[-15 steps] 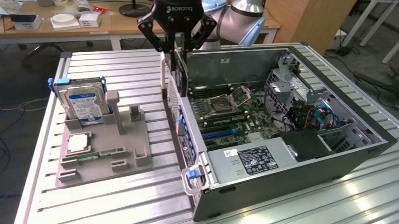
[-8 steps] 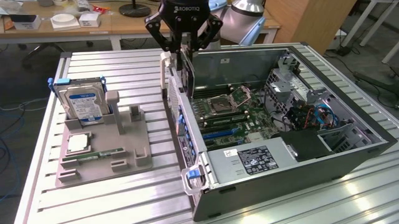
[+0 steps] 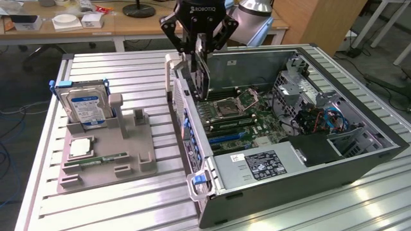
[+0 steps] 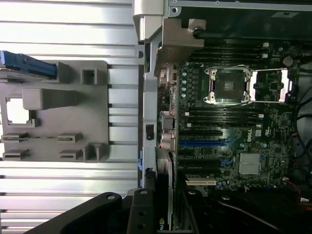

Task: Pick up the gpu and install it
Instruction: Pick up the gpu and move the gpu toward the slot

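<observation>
End effector (image 3: 201, 48) clamped on gpu (image 3: 203, 77): thin flat blk card, upright, one end silver-grey.

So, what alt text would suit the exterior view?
A black robot gripper holds a thin flat black gpu card upright over the open dark-grey computer case. On the exterior view's left, a blue-labelled silver hard drive stands in a grey plastic tray.

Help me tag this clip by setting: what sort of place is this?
Probably a robotics lab or workshop: a robot gripper holds a graphics card at an open computer case on a slatted metal table, with cluttered wooden desks behind.
</observation>
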Controlling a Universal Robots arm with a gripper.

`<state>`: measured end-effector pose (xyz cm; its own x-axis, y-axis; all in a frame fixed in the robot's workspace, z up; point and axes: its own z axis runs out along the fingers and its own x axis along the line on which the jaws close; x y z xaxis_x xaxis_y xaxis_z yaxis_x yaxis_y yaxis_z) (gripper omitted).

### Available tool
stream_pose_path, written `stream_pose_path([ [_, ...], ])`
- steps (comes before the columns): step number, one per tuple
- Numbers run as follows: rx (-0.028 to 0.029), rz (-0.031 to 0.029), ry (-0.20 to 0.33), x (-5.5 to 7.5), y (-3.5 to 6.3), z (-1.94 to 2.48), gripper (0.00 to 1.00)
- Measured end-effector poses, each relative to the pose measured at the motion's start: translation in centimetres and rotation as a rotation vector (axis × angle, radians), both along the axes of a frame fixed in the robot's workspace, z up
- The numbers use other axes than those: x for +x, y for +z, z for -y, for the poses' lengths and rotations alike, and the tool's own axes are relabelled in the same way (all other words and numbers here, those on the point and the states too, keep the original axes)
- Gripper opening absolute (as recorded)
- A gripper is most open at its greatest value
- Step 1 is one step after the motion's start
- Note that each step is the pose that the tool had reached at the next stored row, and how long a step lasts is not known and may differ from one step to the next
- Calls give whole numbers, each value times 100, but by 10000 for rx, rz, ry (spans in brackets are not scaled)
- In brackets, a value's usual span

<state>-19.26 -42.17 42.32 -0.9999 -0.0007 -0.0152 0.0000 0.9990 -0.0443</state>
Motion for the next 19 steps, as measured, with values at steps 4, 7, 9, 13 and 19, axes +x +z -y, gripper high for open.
stream_pose_path([
  [4, 0, 0, 1, 67, 0, 0, 26],
  [7, 0, 0, 1, 120, 0, 0, 26],
  [9, 0, 0, 1, 154, 0, 0, 26],
  [13, 0, 0, 0, 236, 0, 0, 26],
  [19, 0, 1, 0, 367, 0, 0, 26],
])
